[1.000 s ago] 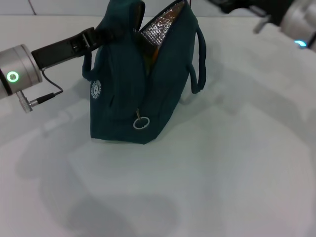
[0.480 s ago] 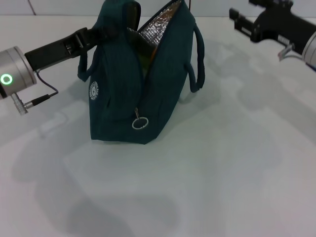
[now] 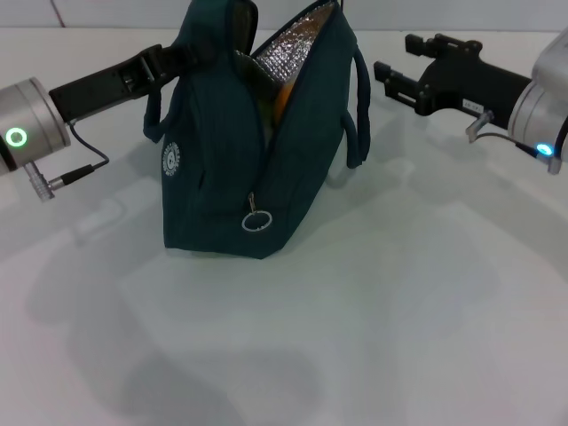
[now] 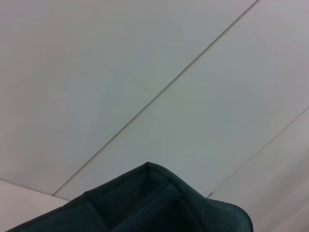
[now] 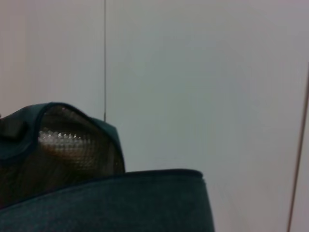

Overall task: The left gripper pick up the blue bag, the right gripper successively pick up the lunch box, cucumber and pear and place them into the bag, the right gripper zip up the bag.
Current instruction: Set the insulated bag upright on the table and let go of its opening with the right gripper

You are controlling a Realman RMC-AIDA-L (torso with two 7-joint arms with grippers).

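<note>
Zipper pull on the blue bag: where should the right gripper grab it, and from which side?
Take the silver ring that hangs off the zipper at the low near end of the blue bag. It dangles free of the fabric, facing the robot, so coming from the near side looks best. The right gripper sits beside the bag's far handle; the left gripper holds the top.

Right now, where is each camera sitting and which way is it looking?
Head view: on the robot's head, looking forward and down at the table and blue bag; left gripper at the bag's top, right gripper beside it.
Left wrist view: on the left arm, looking past the bag's top edge to a pale wall; no gripper shows.
Right wrist view: on the right arm, facing the bag's silver lining; no gripper shows.
Shared: the bag.
</note>
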